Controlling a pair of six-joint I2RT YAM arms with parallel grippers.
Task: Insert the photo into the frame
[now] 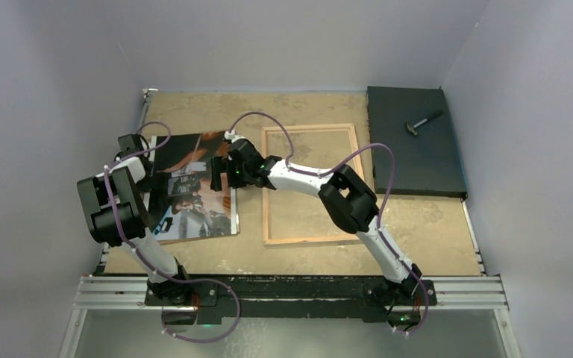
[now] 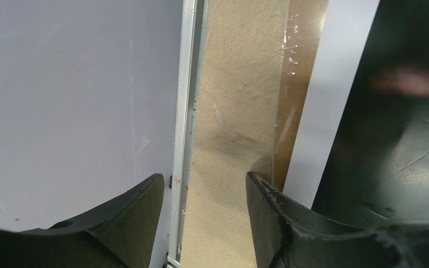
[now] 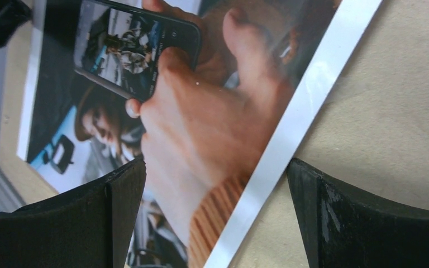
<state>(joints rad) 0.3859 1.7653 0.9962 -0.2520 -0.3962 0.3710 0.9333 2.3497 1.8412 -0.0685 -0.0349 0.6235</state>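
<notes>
The photo (image 1: 194, 209) lies flat and picture side up on the left part of the table (image 1: 306, 112). The frame (image 1: 310, 240) lies just to its right, wood-coloured rim up, and the two are close but apart.

My right gripper (image 3: 215, 164) is at the photo's right edge, toward its far corner, with the fingers spread wide and holding nothing. The white border runs slantwise through the gap. One finger (image 3: 89, 218) hangs over the printed picture and the other (image 3: 357, 218) over bare table just past the edge. I cannot tell whether either tip touches the paper.

My left gripper (image 2: 204, 178) is at the photo's left edge about halfway along, by the table's metal rail. Its fingers stand apart, with only the rail and bare table between them. The photo's white border runs just beside my inner finger (image 2: 290, 223), and nothing is gripped there.
</notes>
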